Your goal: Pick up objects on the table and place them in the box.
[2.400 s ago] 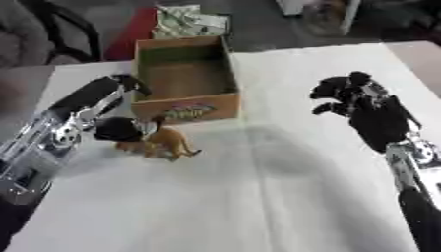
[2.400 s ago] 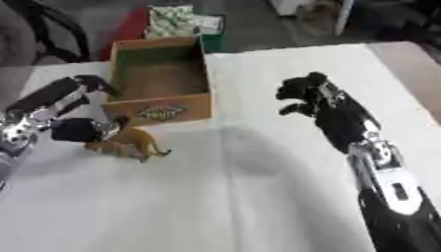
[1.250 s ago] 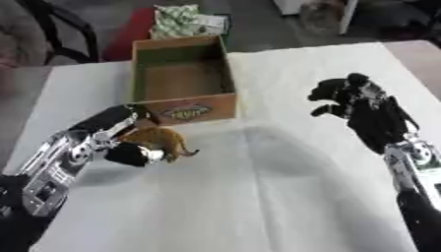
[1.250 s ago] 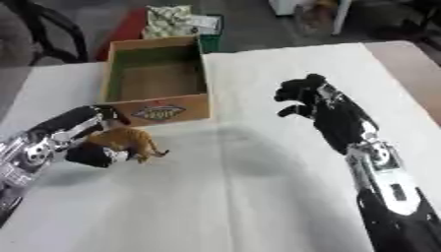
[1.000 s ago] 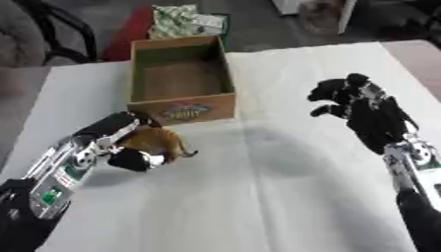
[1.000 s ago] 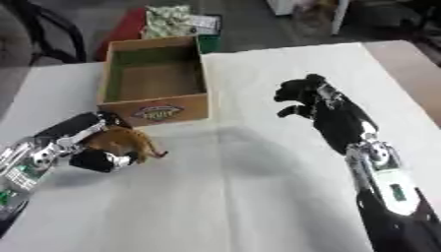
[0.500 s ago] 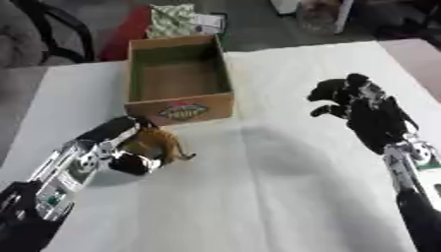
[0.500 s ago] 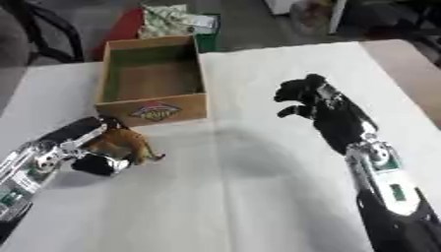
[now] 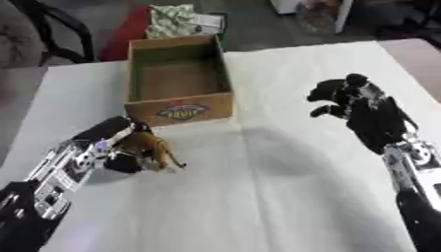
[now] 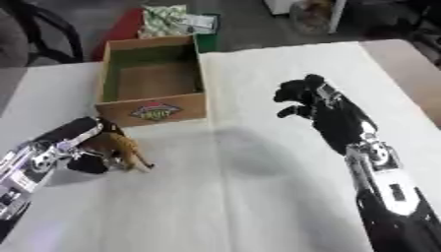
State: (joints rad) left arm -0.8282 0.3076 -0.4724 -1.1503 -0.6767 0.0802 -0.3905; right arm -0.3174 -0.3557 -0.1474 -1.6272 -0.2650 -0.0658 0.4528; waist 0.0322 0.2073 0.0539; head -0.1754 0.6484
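A small brown toy animal (image 9: pixel 153 148) stands on the white table just in front of the cardboard box (image 9: pixel 176 78). My left hand (image 9: pixel 114 149) comes in from the lower left and has its fingers curled round the toy's left side, with a dark finger under it. The box is open at the top and looks empty inside. My right hand (image 9: pixel 355 103) hovers above the table on the right, fingers relaxed and slightly bent, holding nothing, far from the toy and the box.
The white cloth-covered table (image 9: pixel 275 197) stretches bare in front and between the arms. Behind the box, off the table, lie a green-patterned packet (image 9: pixel 176 19) and a red thing (image 9: pixel 125 37). A dark chair (image 9: pixel 51 29) stands at the far left.
My left hand came down and closed round the toy animal, which has shifted slightly. The right hand has stayed in place.
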